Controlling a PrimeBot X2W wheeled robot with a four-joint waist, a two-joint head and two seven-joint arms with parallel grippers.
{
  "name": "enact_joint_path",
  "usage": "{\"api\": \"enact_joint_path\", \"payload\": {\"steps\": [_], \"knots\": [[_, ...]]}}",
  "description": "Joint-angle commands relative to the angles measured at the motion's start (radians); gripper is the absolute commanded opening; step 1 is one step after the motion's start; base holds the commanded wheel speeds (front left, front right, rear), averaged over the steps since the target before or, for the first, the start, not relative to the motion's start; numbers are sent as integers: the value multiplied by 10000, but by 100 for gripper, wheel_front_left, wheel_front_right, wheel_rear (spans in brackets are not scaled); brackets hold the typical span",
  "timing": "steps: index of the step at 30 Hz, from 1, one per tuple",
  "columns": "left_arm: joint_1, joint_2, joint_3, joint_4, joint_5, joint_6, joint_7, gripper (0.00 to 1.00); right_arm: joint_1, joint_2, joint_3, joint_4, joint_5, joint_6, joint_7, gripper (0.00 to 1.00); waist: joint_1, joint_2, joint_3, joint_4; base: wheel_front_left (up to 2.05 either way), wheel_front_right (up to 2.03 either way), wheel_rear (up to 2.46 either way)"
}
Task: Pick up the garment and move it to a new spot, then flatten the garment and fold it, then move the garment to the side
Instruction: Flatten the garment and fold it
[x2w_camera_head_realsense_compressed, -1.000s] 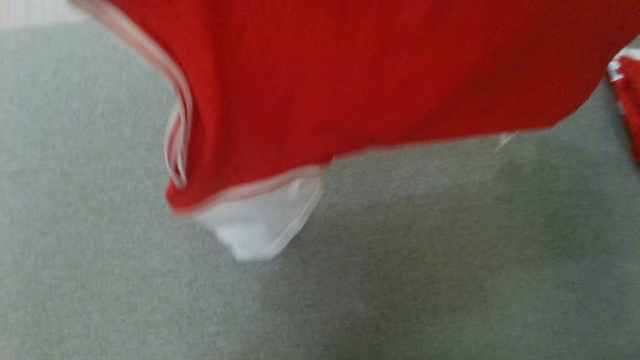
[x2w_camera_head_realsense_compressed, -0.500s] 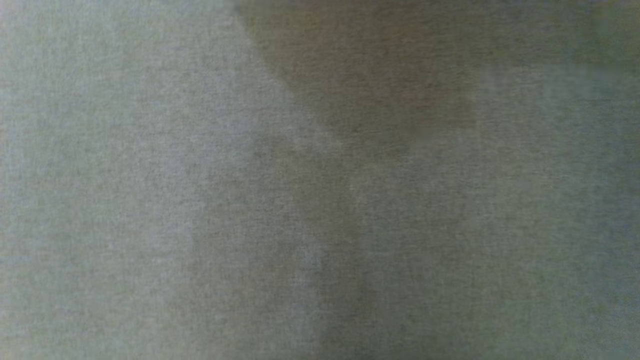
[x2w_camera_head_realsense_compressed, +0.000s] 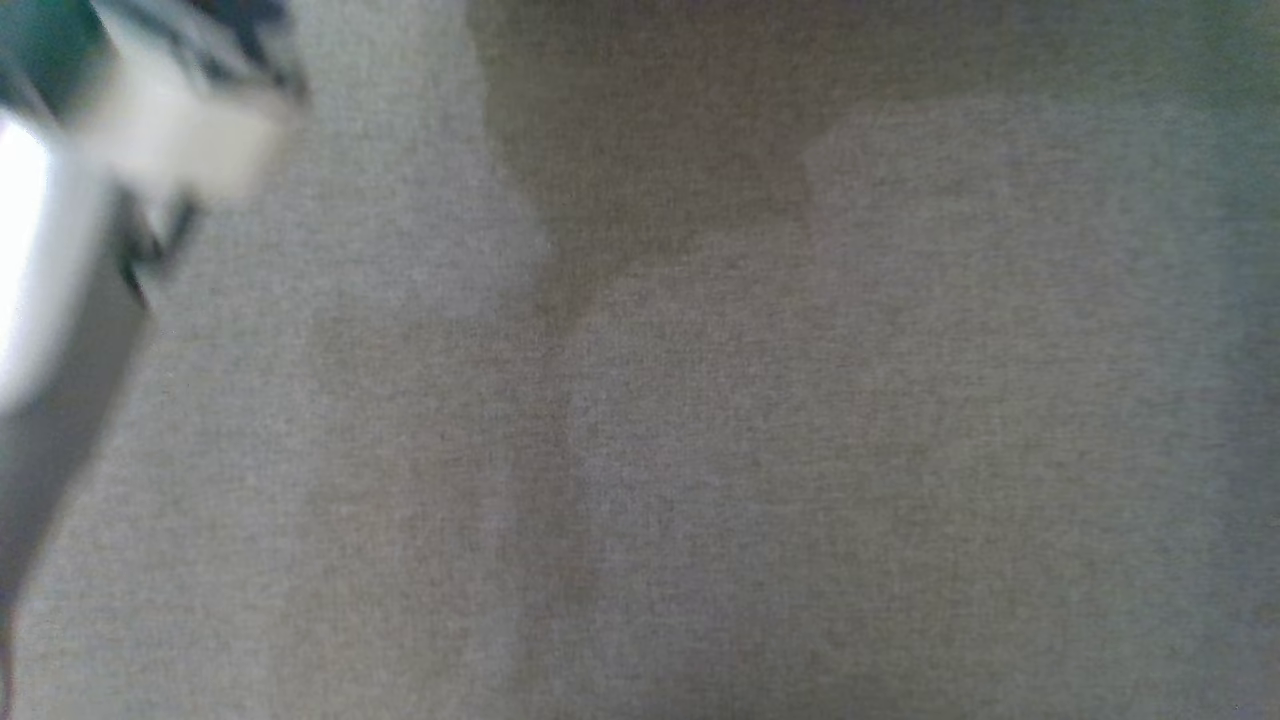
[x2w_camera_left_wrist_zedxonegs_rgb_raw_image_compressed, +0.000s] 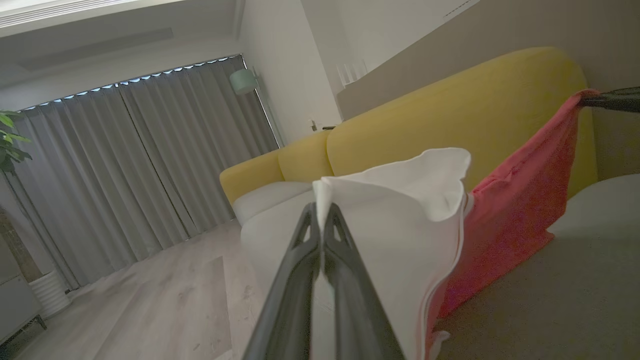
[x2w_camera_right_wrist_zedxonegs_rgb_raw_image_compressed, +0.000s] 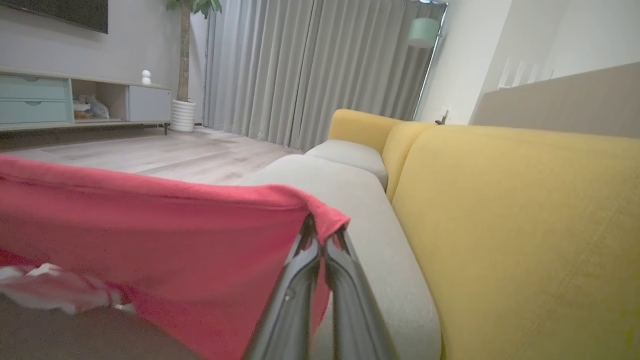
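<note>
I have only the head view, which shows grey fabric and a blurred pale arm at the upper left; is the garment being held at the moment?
Observer: Yes. The left gripper is shut on a white part of the garment.
Operator: Thank you. And the other arm?
Observer: The right gripper is shut on a red edge, and the cloth spans between the two.
Operator: What lies beyond it?
Observer: A sofa with a yellow back and grey seat cushions.

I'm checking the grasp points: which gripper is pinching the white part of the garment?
The left gripper, shut on the white corner of the garment; the right gripper pinches a plain red edge instead.
</note>
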Motion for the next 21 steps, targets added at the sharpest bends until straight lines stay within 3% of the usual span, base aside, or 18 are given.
{"api": "enact_joint_path", "payload": {"steps": [1, 7, 21], "knots": [[510, 639, 601, -574, 57, 171, -9, 0, 929, -3, -235, -558, 60, -7, -51, 0, 1, 0, -490, -58, 0, 0, 0], [3993, 810, 488, -1456, 1, 594, -10, 0, 4151, 452, -853, -1526, 33, -7, -52, 0, 1, 0, -1512, -310, 0, 0, 0], [8828, 1151, 535, -2468, -310, 1487, -10, 0, 8619, 1237, -1934, -2925, -551, -7, -52, 0, 1, 0, -2922, -699, 0, 0, 0]]}}
